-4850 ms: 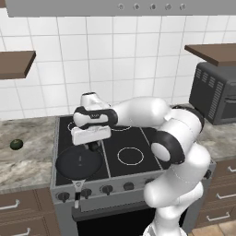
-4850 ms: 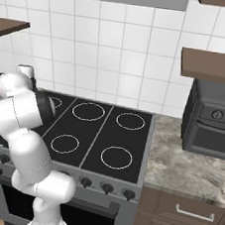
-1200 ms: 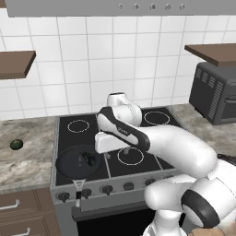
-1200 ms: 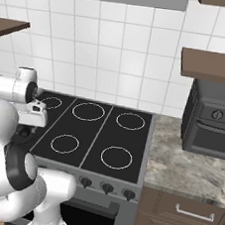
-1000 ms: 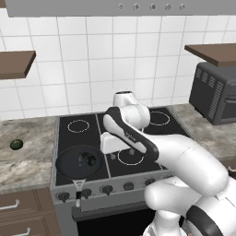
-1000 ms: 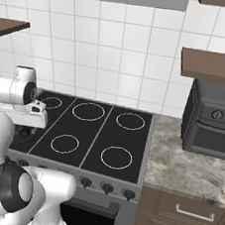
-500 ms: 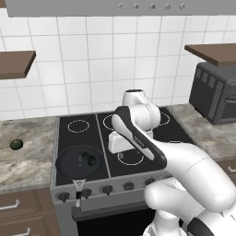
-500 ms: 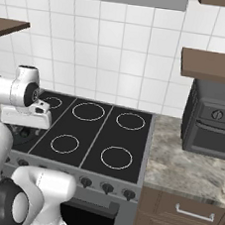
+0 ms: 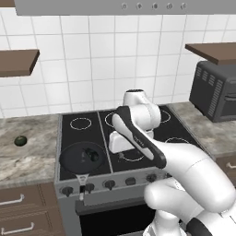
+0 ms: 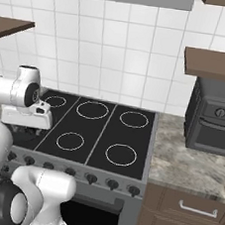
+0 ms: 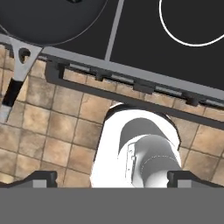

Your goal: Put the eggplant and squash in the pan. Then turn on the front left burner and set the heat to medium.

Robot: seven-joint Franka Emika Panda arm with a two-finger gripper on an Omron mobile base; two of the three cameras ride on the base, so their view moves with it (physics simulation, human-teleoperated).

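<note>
The round, shallow dark grey pan (image 9: 84,156) sits on the front left burner of the black glass stove (image 9: 138,138), its short grey metal handle (image 9: 82,184) reaching out over the row of dark knobs (image 9: 109,184). A small dark object lies inside the pan (image 9: 93,156) — too small to tell which vegetable it is. A round dark green squash (image 9: 20,140) rests well apart on the speckled stone tabletop (image 9: 27,156), left of the stove. The white arm's gripper (image 9: 121,146) hovers over the stove's middle column, just right of the pan, with its jaws spread wide and nothing between them; in the hand view its two dark fingertips (image 11: 41,178) stand far apart. The arm's bulky white links cover much of the stove's right side — a dark toaster oven (image 9: 215,94) stands on the tabletop further right, under a brown wooden shelf (image 9: 212,50).
</note>
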